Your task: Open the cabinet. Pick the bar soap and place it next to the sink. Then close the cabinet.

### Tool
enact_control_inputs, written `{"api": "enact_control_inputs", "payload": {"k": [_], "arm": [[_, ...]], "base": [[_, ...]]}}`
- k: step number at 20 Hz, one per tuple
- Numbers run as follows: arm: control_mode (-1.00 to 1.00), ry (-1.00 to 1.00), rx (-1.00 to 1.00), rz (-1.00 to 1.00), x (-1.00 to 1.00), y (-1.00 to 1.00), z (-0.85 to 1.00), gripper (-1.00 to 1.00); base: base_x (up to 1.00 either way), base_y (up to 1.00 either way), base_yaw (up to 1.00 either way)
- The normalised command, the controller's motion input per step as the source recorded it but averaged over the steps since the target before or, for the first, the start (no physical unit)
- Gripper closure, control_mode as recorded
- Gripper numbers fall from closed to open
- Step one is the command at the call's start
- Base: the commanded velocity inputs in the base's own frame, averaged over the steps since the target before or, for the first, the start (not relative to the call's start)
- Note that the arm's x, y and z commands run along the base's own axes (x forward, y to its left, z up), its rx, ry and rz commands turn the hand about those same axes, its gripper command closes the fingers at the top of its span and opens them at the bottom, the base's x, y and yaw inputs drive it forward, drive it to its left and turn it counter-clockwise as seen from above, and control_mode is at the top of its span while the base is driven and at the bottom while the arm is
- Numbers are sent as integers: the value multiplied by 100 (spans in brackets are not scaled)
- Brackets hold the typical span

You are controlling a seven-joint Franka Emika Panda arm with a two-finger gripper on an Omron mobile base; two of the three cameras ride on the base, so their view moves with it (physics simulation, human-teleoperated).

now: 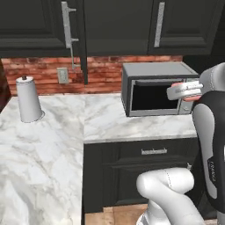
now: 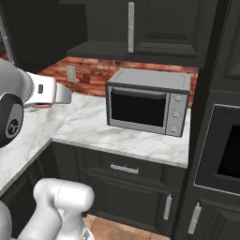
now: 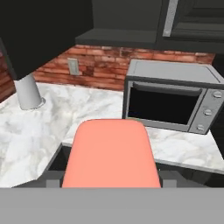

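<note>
Landmark: microwave [image 1: 156, 90], grey, standing on the marble table [image 1: 52, 136] against the brick backsplash.

End effector [image 1: 186, 91] held in the air just in front of the microwave's control-panel side in the left base view; in the right base view it sits well off to the microwave's left, over the table corner. It is clamped on the bar soap [image 3: 111, 155]: in the hand view the salmon-pink bar stands large between the finger tips, and pink edges show at either end of the hand [image 1: 191, 98] in the left base view. Soap clear of the table, not touching the microwave.

Cabinet [image 1: 41, 22] above and left of the microwave; its door [image 1: 81, 39] stands swung out, edge-on to the left base camera, silver bar handle [image 1: 67, 26] beside it.

Paper towel roll [image 1: 28, 100] upright on the table, far left of the microwave. Wall outlet [image 1: 63, 75] on the brick between roll and microwave.
</note>
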Motion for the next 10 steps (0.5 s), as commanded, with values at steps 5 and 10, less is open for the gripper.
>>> {"api": "enact_control_inputs", "payload": {"k": [5,10], "arm": [[100,0,0,0,0,0,0,100],[100,0,0,0,0,0,0,100]], "base": [[-17,-49,33],[-25,-51,41]]}}
